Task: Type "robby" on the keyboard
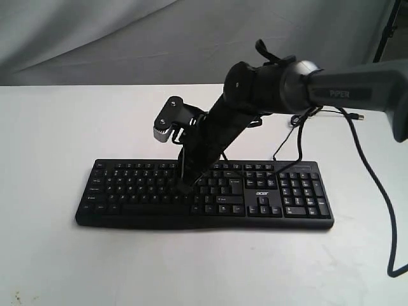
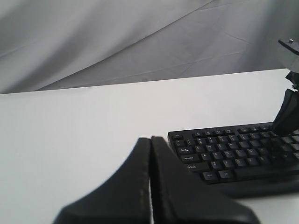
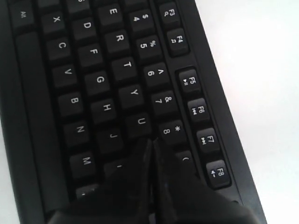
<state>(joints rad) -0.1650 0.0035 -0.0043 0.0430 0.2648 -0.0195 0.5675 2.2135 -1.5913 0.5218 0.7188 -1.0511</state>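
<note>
The wide black keyboard with white legends and an acer logo lies across the middle of the white table. My right gripper reaches over from the right and points down onto the key rows, its fingers shut with nothing between them. In the right wrist view its tips sit just past the U key, between J and 8, over the keyboard. My left gripper is shut and empty, hovering left of the keyboard; it is out of the exterior view.
The keyboard's thin black cable loops behind it at the right. A thicker black cable hangs from the right arm down to the table edge. A grey cloth backdrop stands behind the table.
</note>
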